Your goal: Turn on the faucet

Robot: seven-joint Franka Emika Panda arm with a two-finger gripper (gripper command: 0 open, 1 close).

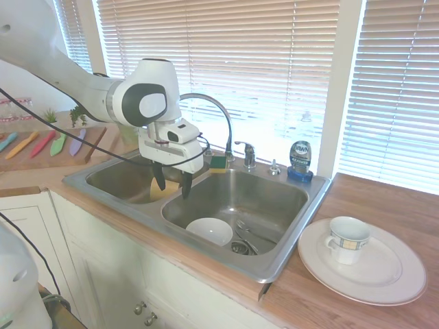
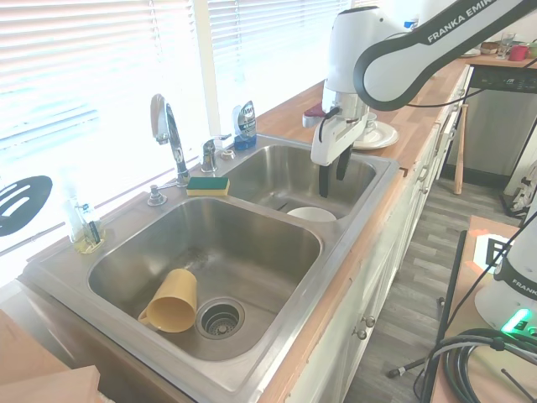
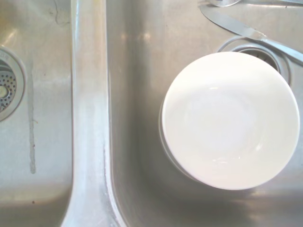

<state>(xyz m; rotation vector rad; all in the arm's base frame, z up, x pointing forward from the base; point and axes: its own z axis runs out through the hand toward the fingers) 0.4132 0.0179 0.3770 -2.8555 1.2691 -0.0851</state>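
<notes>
Faucet work is only at the approach stage, by the look of it: nothing is touching the tap, and no water is showing at the spout. It is standing on the back ledge of the steel sink, near the divider between the two basins, its tall arched spout curving over toward the yellow mug's basin. Its small chrome lever is sitting just beside the base, with a green and yellow sponge lying close by and a blue soap bottle further along the ledge.

The claw is hanging over the basin divider near the front of the sink, pointing straight down, its dark fingers parted fully and holding nothing. In the wrist view it is looking down on the divider and a white bowl in the basin, with a knife lying near the drain.

The lever is lying behind the claw, toward the window and well apart from it. The next move is probably calling for a reach back over the basin to the ledge, bringing the fingers level with the short lever so they can nudge or lift it. The spout is arching close above that path, so the wrist is likely needing clearance.
</notes>
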